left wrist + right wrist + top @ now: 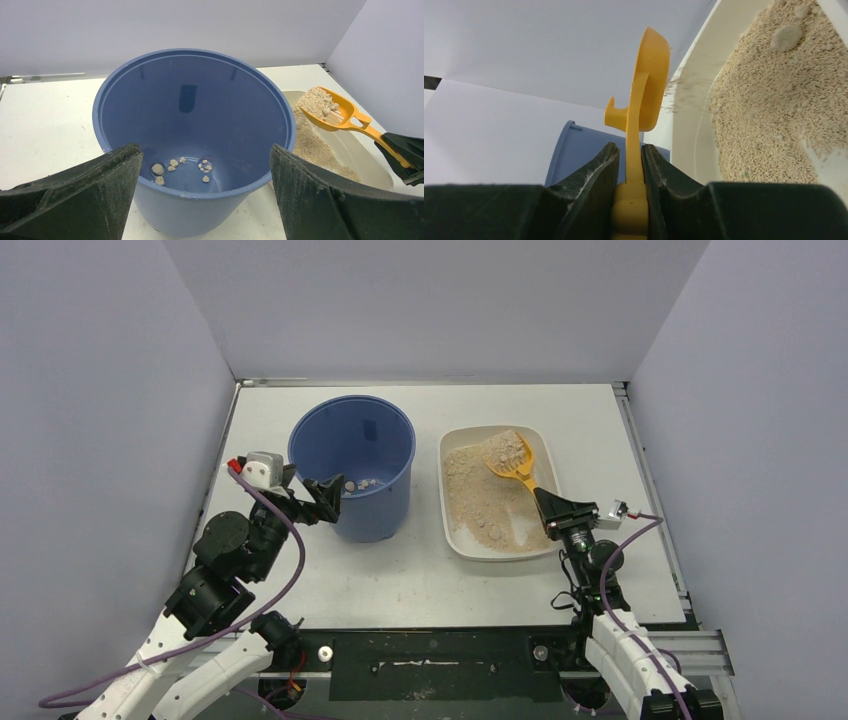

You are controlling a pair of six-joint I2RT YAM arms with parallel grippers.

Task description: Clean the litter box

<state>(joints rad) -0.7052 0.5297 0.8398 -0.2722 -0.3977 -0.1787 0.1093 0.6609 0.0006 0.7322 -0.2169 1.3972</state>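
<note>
The cream litter box (pixel 449 515) with tan litter (pixel 490 505) lies right of centre. My right gripper (pixel 552 505) is shut on the handle of the orange slotted scoop (pixel 510 462), which hangs over the box's far half, heaped with litter and clumps. In the right wrist view the jaws (pixel 630 147) pinch the handle, the scoop (pixel 649 75) stands on edge, and grains fall beside the box wall (pixel 694 100). My left gripper (pixel 325 498) is open at the near left rim of the blue bucket (pixel 352 465), its fingers (pixel 80 195) wide apart and holding nothing.
Several pale clumps (pixel 172 165) lie on the bucket's floor. Bucket and litter box stand side by side with a narrow gap between them. Grey walls close in the table on the left, right and back.
</note>
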